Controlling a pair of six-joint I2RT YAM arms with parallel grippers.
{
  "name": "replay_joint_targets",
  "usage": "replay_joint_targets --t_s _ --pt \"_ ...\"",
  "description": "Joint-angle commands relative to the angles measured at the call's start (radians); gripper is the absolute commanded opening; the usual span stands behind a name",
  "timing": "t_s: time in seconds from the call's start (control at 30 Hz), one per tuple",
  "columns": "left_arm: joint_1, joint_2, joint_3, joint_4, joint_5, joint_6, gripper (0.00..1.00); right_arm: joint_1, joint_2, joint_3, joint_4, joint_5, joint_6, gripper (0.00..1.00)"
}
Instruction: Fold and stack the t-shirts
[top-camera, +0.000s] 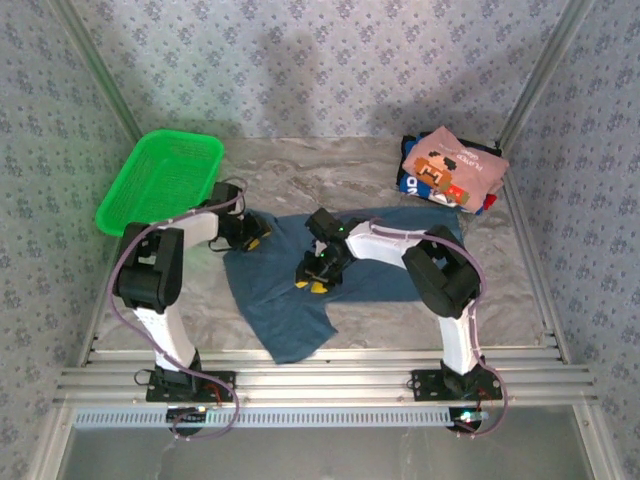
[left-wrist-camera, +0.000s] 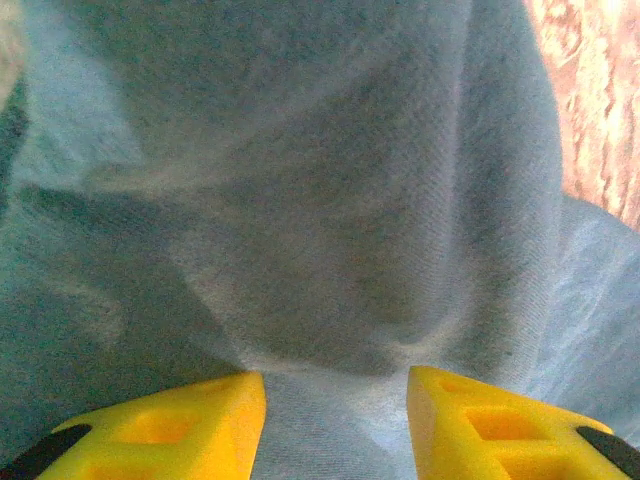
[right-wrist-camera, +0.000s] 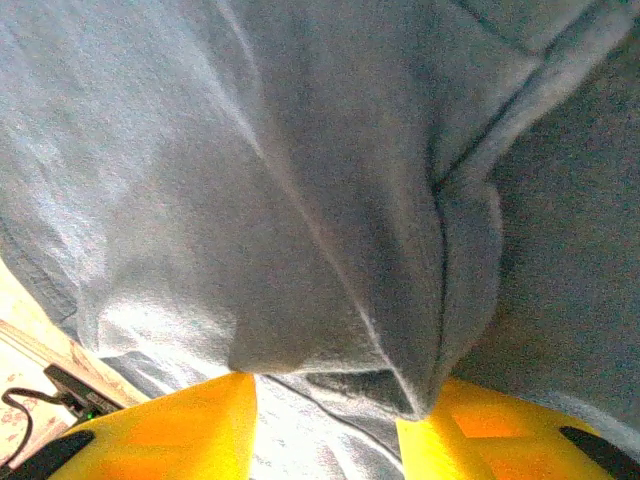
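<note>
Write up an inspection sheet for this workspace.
Surface: marble-look table, mostly bare.
Job's things: teal shirt spread in the middle, rumpled; folded stack at the far right corner, pink shirt on top.
Clutter: green basket at far left, looks empty.
Grippers: left gripper and right gripper both down on the teal shirt, fingers apart.
Cables: purple cables looped along both arms.
Surroundings: patterned walls, metal rails at the near edge.
</note>
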Motion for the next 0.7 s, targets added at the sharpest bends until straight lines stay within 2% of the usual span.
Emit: replay_joint_targets --t_s 0.0,0.23,0.57,0.67 --pt "0.016 0.069 0.001 -0.045 -0.044 0.028 0.44 -0.001 0.035 0.037 -0.025 0.024 0.024 0.41" --pt "0.039 0.105 0.039 -0.050 -0.026 0.043 0.44 -0.017 0.051 0.055 -0.027 0.055 0.045 0.33" --pt "0.049 0.125 0.059 -0.048 -0.009 0.061 0.43 -0.031 0.081 0.116 -0.017 0.057 0.065 0.31" --pt "0.054 0.129 0.061 -0.047 -0.005 0.065 0.43 -0.030 0.089 0.125 -0.019 0.053 0.067 0.28"
